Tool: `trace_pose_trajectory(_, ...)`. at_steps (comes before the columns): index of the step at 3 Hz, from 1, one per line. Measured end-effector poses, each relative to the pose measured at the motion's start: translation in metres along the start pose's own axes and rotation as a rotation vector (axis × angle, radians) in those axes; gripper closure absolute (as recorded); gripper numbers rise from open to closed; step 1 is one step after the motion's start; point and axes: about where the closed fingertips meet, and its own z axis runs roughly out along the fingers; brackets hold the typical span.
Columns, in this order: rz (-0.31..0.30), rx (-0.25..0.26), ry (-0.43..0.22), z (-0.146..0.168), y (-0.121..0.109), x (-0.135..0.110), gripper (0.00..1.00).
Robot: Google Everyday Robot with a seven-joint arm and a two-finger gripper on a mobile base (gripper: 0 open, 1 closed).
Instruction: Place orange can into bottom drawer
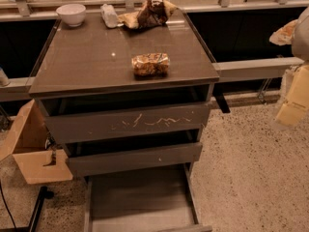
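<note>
The orange can [150, 64] lies on its side on the cabinet top [87, 62], near the front edge and right of centre. The bottom drawer [140, 197] is pulled wide open at floor level, and the part of its smooth grey-brown floor that shows is bare. My gripper [292, 103] shows as a pale, blurred shape at the right edge of the camera view. It hangs over the floor to the right of the cabinet, well away from the can and the drawer, with nothing seen in it.
A white bowl [71, 14], a clear plastic bottle [110, 16] and a brown snack bag [147, 13] sit at the back of the top. The scratched drawer [130, 122] and the plain drawer [135, 158] stand slightly out. A cardboard box [29, 149] is at the left.
</note>
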Motion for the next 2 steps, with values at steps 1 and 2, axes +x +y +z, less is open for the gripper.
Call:
trace_pose_trajectory(1, 0.000, 0.001, -0.001, 0.000, 0.000, 0.000, 0.00)
trace_pose_trajectory(2, -0.038, 0.032, -0.045, -0.003, -0.017, -0.019, 0.00)
